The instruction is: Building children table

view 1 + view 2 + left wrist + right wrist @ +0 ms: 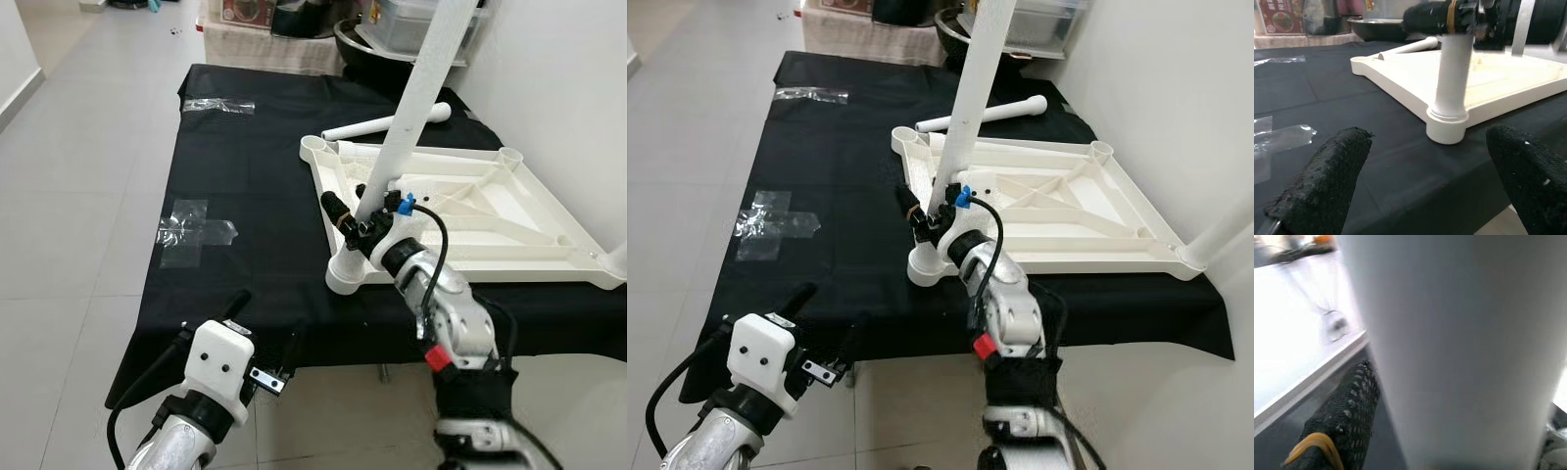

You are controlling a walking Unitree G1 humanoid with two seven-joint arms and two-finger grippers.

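Up front, from the head views, the right gripper (364,217) is clamped round the white leg (416,93), which stands upright in the near corner socket (350,270) of the upturned tabletop (490,211) on the black cloth (245,196). Along the left wrist, the left gripper (1415,176) hangs wide open near the cloth's edge; keep the leg straight and press squarely down so it seats fully

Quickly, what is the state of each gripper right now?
Left gripper: open, holding nothing, near the black cloth's edge.
Right gripper: shut on the white table leg standing in the tabletop's corner socket.
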